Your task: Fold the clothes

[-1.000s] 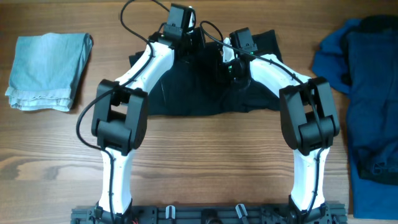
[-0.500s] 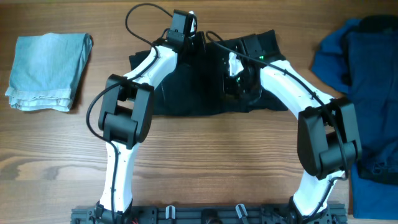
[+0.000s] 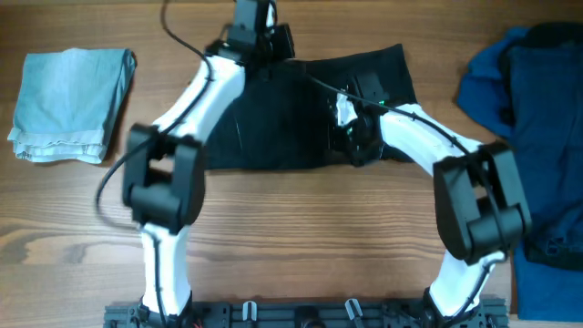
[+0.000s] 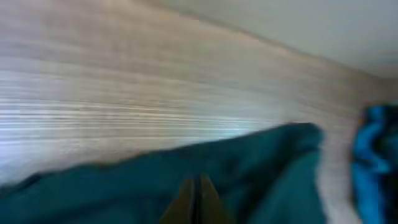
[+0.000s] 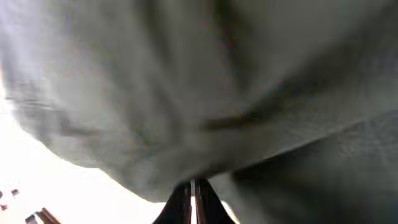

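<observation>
The clothes [image 3: 282, 128], a pair of black shorts, lie spread on the wooden table [image 3: 301, 228] at centre back. My left gripper [image 3: 273, 47] is at their far edge. The blurred left wrist view shows its fingers [image 4: 186, 202] pressed together, tips [image 4: 196, 198] above the dark fabric [image 4: 261, 162]. My right gripper [image 3: 357, 150] sits on the right half of the shorts, near their front edge. In the right wrist view its gripper [image 5: 193, 196] is shut, with grey-looking cloth [image 5: 186, 93] bunched up from the tips and filling the frame.
A pale blue folded cloth [image 3: 68, 105] lies at the far left. A deep blue rumpled garment heap [image 3: 533, 137] covers the right edge, also seen as a blue blur [image 4: 376, 149] in the left wrist view. Both arms arch over the shorts.
The left arm has stretched away toward the table's far edge. The right gripper has slid nearer, toward the front edge of the shorts. The shorts lie flatter and more stretched.
</observation>
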